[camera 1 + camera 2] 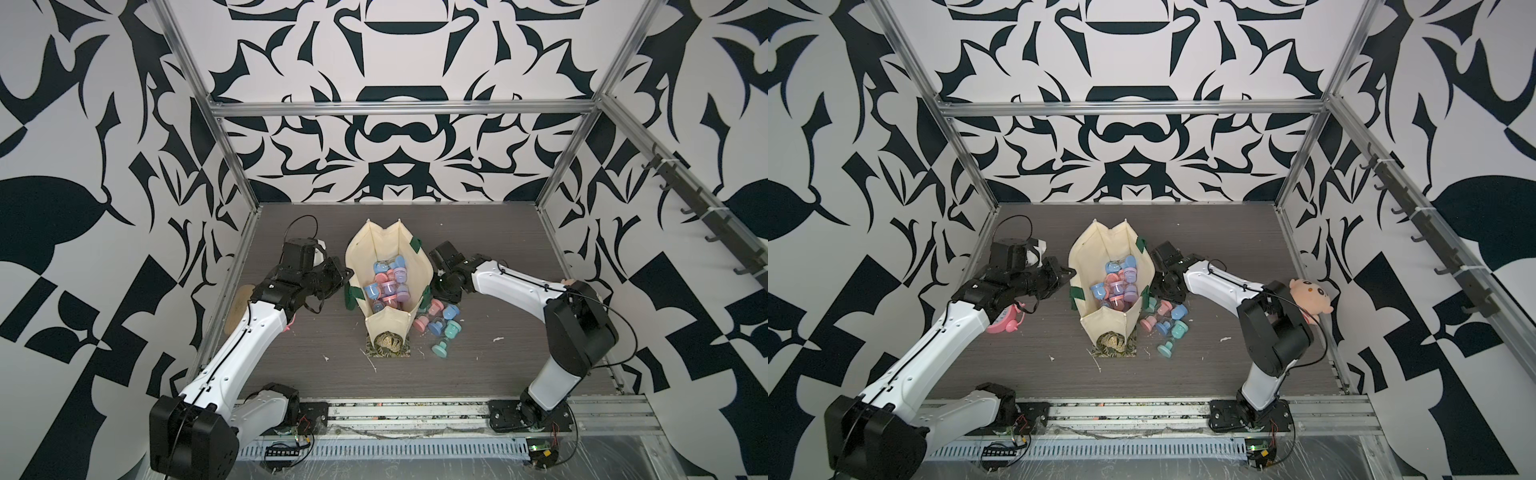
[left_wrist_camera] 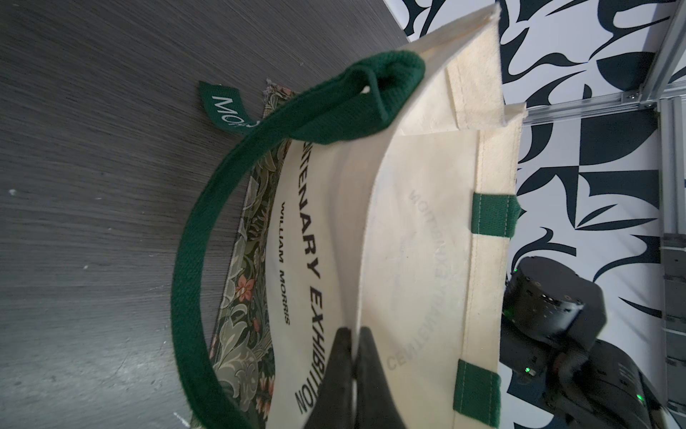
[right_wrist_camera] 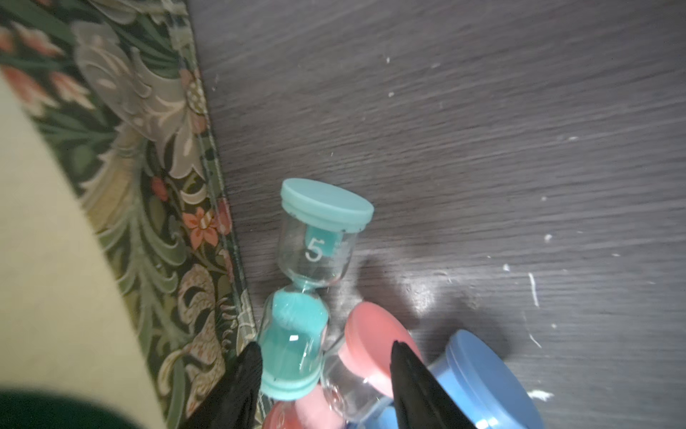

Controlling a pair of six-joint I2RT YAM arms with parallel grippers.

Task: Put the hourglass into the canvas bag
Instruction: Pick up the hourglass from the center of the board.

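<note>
The cream canvas bag stands open mid-table with several pastel hourglasses inside. My left gripper is shut on the bag's left wall, its green handle hanging outside. More hourglasses lie on the table right of the bag. My right gripper hangs open over them. Between its fingertips lie the lower bulb of a teal hourglass marked 5 and the cap of a pink hourglass. Neither finger touches them.
A blue hourglass lies just outside the right finger. One teal hourglass lies apart, nearer the front. A pink alarm clock sits under the left arm and a plush doll behind the right elbow. Metal frame posts border the table.
</note>
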